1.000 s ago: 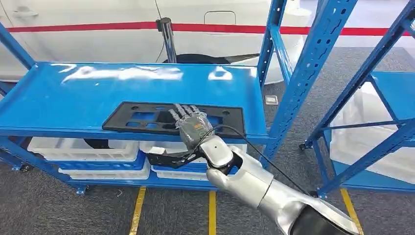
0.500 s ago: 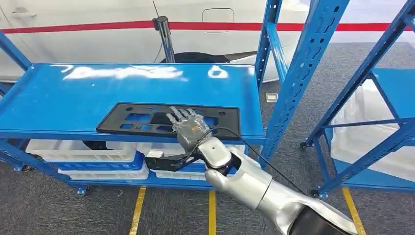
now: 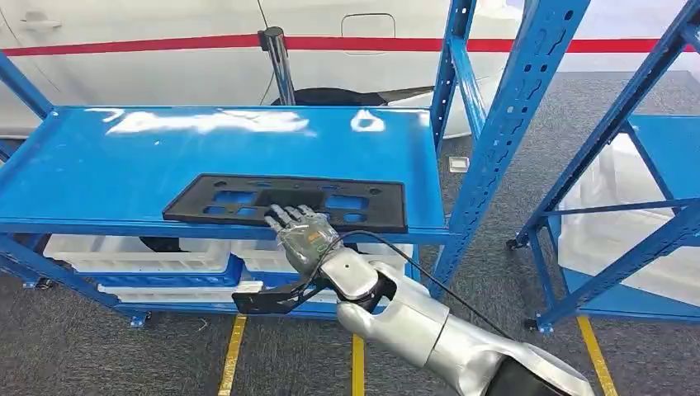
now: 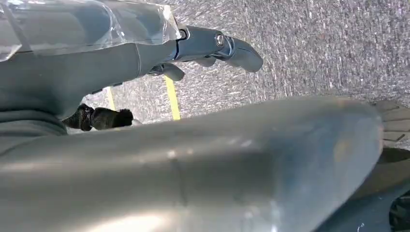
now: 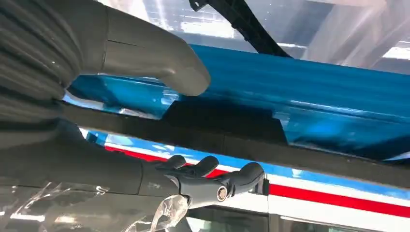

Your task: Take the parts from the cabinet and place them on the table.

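Observation:
A flat black part with several cut-outs (image 3: 384,202) lies near the front edge of the blue cabinet shelf (image 3: 124,165). My right hand (image 3: 301,231) reaches up from below, its spread fingers lying over the part's near edge and holding nothing. In the right wrist view the grey thumb (image 5: 159,63) and the darker fingers (image 5: 212,179) stand apart on either side of the shelf's front edge. My left hand (image 4: 212,46) hangs over the grey carpet with its fingers loosely extended and nothing in them.
White bins (image 3: 140,252) sit on the lower shelves. Blue perforated uprights (image 3: 512,124) stand right of the shelf, with a second rack (image 3: 660,148) beyond. A white vehicle is behind, with a red barrier tape in front of it. Yellow lines (image 3: 231,355) mark the floor.
My right hand has drawn back toward me, from the middle of the part to its near edge. The part has stayed in place on the shelf.

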Controlling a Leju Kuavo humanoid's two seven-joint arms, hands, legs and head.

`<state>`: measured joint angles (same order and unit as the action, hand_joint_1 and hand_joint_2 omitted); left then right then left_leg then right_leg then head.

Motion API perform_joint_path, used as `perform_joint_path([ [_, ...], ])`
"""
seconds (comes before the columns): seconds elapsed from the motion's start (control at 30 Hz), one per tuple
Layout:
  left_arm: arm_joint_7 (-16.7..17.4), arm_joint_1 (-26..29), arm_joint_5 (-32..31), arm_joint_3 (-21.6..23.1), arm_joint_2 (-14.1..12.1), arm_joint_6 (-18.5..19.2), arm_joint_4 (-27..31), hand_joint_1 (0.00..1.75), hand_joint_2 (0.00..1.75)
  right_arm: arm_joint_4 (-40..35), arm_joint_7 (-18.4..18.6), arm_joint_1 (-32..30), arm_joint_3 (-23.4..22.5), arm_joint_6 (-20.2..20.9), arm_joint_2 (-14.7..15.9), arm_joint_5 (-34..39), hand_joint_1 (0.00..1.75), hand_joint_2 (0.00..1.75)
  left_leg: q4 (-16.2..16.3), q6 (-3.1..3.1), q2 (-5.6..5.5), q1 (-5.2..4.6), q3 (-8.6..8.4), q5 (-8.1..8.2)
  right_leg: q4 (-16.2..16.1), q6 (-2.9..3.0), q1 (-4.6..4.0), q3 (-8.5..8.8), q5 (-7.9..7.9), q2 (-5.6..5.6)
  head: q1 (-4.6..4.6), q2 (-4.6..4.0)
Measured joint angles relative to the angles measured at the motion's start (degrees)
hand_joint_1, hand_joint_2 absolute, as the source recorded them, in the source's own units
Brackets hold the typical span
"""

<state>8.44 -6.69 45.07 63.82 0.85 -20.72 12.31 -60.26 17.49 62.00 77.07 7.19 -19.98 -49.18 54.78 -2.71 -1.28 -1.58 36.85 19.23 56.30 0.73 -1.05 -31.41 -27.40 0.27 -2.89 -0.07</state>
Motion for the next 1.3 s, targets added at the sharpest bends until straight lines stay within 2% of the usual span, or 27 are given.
perform_joint_path([
  [0.73, 2.1, 0.0, 0.7, 0.0, 0.0, 0.1, 0.0, 0.0, 0.0, -1.3, 0.3, 0.0, 0.7, -0.2, -0.5, 0.8, 0.0, 1.75, 0.1, -0.09, 0.0, -0.06, 0.03, 0.26, 0.0, -0.11, 0.07, 0.01, -0.06, 0.0, 0.0, 0.0],
  [0.9, 2.1, 0.0, 0.2, 0.0, -0.2, 0.1, 0.0, 0.0, 0.0, -1.4, 0.3, 0.1, 0.8, -0.2, -0.5, 0.8, 0.0, 1.75, 0.2, -0.84, 0.0, -0.42, -0.01, 0.79, -0.2, -0.55, 0.4, 0.16, -0.32, -0.01, 0.0, 0.0],
  [0.97, 2.2, 0.0, 0.0, 0.0, -0.3, 0.1, 0.0, 0.0, 0.0, -1.4, 0.3, 0.2, 0.9, -0.2, -0.6, 0.9, 0.0, 1.75, -0.7, -1.28, -0.02, -0.32, -0.45, 1.23, 0.6, -0.81, 0.36, 0.37, 0.64, -0.02, 0.0, 0.0],
  [1.0, 2.2, 0.1, -0.1, 0.0, -0.2, 0.1, 0.0, 0.0, 0.0, -1.5, 0.3, 0.2, 0.9, -0.2, -0.6, 0.9, 0.0, 1.75, -1.1, -1.35, -0.03, 0.18, -1.5, 1.16, 0.8, -0.98, 0.25, 0.48, 0.11, -0.02, 0.0, 0.0],
  [1.03, 2.2, 0.0, 0.0, 0.0, -0.3, 0.1, 0.0, 0.0, 0.0, -1.6, 0.3, 0.2, 0.9, -0.2, -0.6, 1.0, 0.0, 1.75, -1.3, -1.49, -0.01, 0.42, -2.08, 1.28, 2.0, -1.42, 0.28, 0.45, -0.59, -0.02, 0.02, 0.0],
  [1.07, 2.2, -0.1, 0.0, 0.0, -0.3, 0.2, 0.0, 0.0, 0.0, -1.7, 0.3, 0.4, 1.0, -0.2, -0.6, 1.1, 0.0, 1.75, -1.3, -1.61, 0.05, 0.59, -2.34, 1.38, 4.9, -1.87, 0.52, -0.99, -2.37, -0.02, 0.02, 0.0],
  [1.13, 2.2, -0.2, -0.1, 0.0, -0.3, 0.2, 0.0, 0.0, 0.0, -1.7, 0.4, 0.4, 1.1, -0.1, -0.6, 1.2, 0.0, 1.75, -1.3, -1.43, 0.06, 0.94, -2.63, 1.92, 13.6, -2.69, 1.19, -5.82, -6.61, -0.02, 0.02, 0.0],
  [1.17, 2.2, -0.1, -0.1, 0.0, -0.3, 0.2, 0.0, 0.0, 0.0, -1.7, 0.4, 0.3, 1.2, 0.0, -0.5, 1.2, 0.0, 1.75, -1.2, -1.19, 0.04, 1.19, -2.73, 2.1, 16.7, -3.03, 1.45, -7.83, -7.61, -0.02, 0.0, 0.0],
  [1.2, 2.2, 0.1, -0.1, 0.0, -0.3, 0.2, 0.0, 0.0, 0.0, -1.7, 0.4, 0.1, 1.3, 0.0, -0.5, 1.2, 0.0, 1.75, -1.2, -0.89, 0.02, 1.49, -2.95, 2.3, 17.5, -3.36, 1.75, -8.72, -7.32, -0.03, 0.02, 0.0],
  [1.23, 2.2, 0.2, 0.0, 0.0, -0.3, 0.3, 0.0, 0.0, 0.0, -1.7, 0.4, 0.0, 1.4, 0.0, -0.5, 1.2, 0.0, 1.75, -1.2, -0.42, 0.0, 1.86, -3.31, 2.53, 15.5, -3.73, 2.05, -8.2, -5.59, -0.04, 0.02, 0.0],
  [1.3, 2.1, 0.1, 0.0, 0.0, -0.3, 0.3, 0.0, 0.0, 0.0, -1.7, 0.4, 0.0, 1.5, 0.0, -0.5, 1.2, 0.0, 1.75, -0.8, 0.72, -0.11, 2.77, -4.25, 3.33, 5.3, -4.81, 2.91, -3.82, 0.6, -0.05, 0.02, 0.0],
])
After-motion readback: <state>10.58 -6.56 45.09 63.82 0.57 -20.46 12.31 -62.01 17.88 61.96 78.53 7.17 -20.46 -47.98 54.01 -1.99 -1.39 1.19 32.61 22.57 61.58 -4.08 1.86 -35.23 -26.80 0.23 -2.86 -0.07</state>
